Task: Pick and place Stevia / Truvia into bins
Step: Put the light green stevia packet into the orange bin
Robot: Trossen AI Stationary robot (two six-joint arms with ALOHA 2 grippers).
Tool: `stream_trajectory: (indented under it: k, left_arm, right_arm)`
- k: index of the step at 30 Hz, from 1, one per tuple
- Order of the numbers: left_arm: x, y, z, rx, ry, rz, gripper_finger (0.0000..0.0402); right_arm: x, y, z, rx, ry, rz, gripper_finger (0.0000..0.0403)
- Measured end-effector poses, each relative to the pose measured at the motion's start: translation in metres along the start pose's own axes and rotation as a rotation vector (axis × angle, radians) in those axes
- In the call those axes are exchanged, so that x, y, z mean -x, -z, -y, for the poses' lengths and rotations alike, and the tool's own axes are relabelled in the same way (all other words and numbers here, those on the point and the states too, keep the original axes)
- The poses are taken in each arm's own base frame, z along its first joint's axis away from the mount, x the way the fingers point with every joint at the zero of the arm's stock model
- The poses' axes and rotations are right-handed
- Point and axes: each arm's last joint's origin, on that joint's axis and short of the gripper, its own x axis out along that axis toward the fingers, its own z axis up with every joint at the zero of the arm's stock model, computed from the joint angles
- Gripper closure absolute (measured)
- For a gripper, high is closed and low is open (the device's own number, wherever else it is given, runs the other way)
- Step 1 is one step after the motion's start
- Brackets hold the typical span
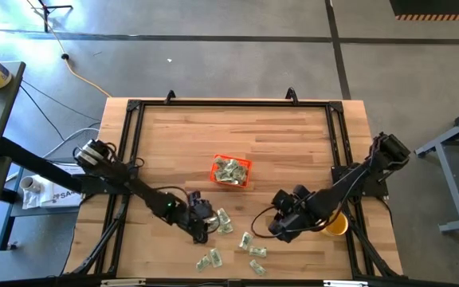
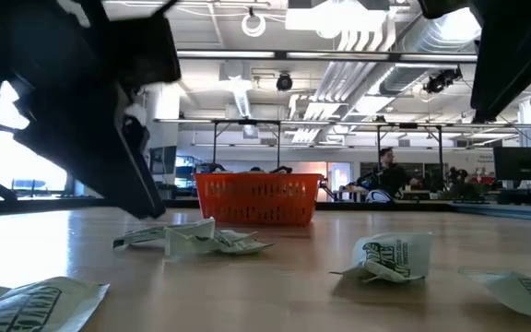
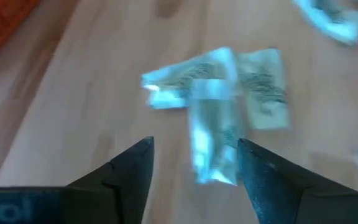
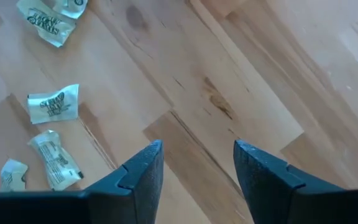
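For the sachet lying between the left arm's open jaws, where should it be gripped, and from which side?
Probably from straight above, closing across its narrow width near the middle. That sachet lies flat on the table with its long sides roughly parallel to the left gripper's open jaws, so they already straddle it. Two more sachets touch its far end, so gripping nearer the free end may avoid dragging them along.
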Motion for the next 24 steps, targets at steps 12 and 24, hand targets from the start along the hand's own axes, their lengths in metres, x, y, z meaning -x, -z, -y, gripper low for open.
stream_trajectory:
  k: [12,24]
  left_arm:
    - [-0.018,-0.005,-0.013,-0.021,0.076,-0.086,0.0267]
    - [-0.019,-0.012,-0.023,0.034,0.037,-0.170,0.0374]
  right_arm:
    - [0.000,0.000,0.001,0.008,0.022,0.039,0.0220]
    - [-0.001,-0.003,0.002,0.005,0.046,0.084,0.0222]
